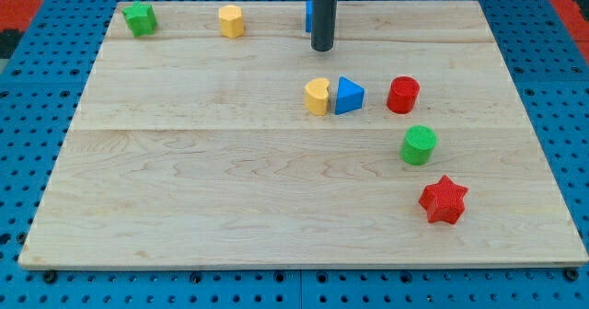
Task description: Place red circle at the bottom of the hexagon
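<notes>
The ribbed red circle is sitting on the pale wooden surface, just right of the blue triangle close beside the yellow heart. The yellow hexagon is lying well apart, top left. My tip, a plain dark rod with nothing to spread or pinch, is standing well back from the heart, touching no block.

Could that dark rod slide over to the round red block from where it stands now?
Probably yes. My tip sits toward the view's top, and the board between it and the red circle looks bare. The blue triangle lies to the view's left of that path.
</notes>
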